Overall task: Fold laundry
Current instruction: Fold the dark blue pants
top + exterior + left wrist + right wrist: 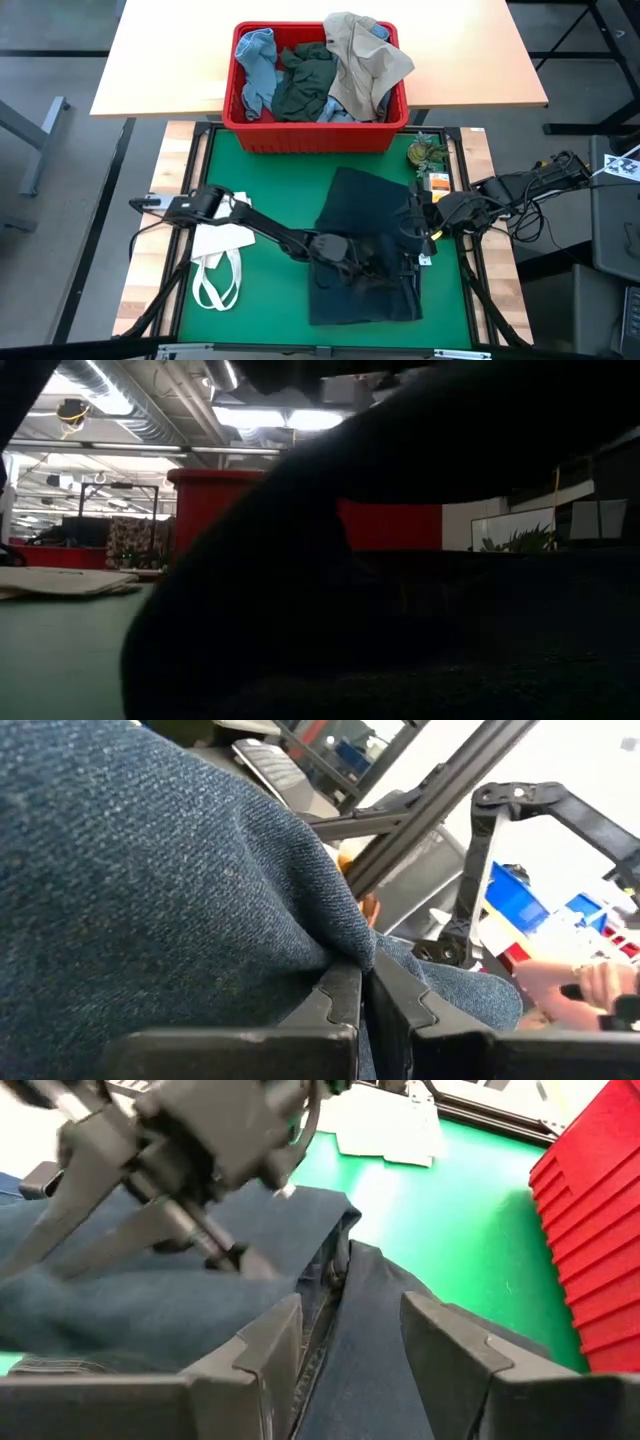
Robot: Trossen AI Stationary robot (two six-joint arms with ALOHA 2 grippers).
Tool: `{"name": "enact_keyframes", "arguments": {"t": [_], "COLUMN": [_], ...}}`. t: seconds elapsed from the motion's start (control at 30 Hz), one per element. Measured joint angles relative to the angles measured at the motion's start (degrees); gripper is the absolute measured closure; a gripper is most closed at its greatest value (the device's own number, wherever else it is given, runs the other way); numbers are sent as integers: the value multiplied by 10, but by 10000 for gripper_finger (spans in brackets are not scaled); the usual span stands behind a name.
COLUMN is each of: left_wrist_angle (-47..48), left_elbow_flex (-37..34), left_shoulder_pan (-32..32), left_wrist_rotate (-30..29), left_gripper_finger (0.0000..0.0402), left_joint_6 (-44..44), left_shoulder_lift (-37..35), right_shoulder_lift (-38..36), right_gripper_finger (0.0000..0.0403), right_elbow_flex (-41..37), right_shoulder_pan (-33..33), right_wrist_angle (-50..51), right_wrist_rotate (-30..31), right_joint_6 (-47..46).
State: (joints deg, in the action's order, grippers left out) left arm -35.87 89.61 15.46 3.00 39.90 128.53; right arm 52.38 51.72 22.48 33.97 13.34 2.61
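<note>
The dark navy jeans [365,245] lie partly spread on the green mat. My left gripper [368,262] reaches in from the table's left over the middle of the jeans and is shut on denim [200,900]. My right gripper [413,260] comes from the right, open, its fingers [265,1355] on either side of a raised ridge of jeans [345,1295] by the fly seam. The light blue piece [256,62], the dark green-grey piece [305,82] and the beige piece [365,60] lie heaped in the red basket [315,135]. My left gripper pinches a fold of the jeans [352,948] between its two fingers [330,1005]. The denim bulges up over the fingers, and more than one layer seems caught. My right gripper stands open around the denim ridge [350,1330]; whether its fingers touch the cloth I cannot tell.
A white tote bag [220,258] with loop handles lies on the mat's left part. The red basket stands at the far edge. Small objects [428,160] sit at the mat's far right corner. A person's hand [590,985] shows beyond the table in the left wrist view.
</note>
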Motion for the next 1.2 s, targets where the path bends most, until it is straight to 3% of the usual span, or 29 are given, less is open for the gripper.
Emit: {"name": "enact_keyframes", "arguments": {"t": [0.27,0.57,0.87,0.97,1.13,1.2], "left_wrist_angle": [13,13,24,24,21,22], "left_elbow_flex": [94,110,110,110,110,110], "left_shoulder_pan": [-14,-14,-9,-17,-43,-55], "left_wrist_rotate": [11,7,-23,10,143,171], "left_gripper_finger": [401,399,316,283,250,248], "left_joint_6": [0,0,-13,-13,-15,-17], "left_shoulder_lift": [82,128,129,129,123,116], "right_shoulder_lift": [0,0,0,0,0,0], "right_gripper_finger": [230,230,230,230,230,230], "right_elbow_flex": [0,0,0,0,0,0], "right_shoulder_pan": [0,0,0,0,1,2], "right_wrist_angle": [0,2,4,4,4,5], "right_wrist_rotate": [-1,-5,-6,-24,-97,-127], "right_joint_6": [0,2,2,2,-54,-82]}}
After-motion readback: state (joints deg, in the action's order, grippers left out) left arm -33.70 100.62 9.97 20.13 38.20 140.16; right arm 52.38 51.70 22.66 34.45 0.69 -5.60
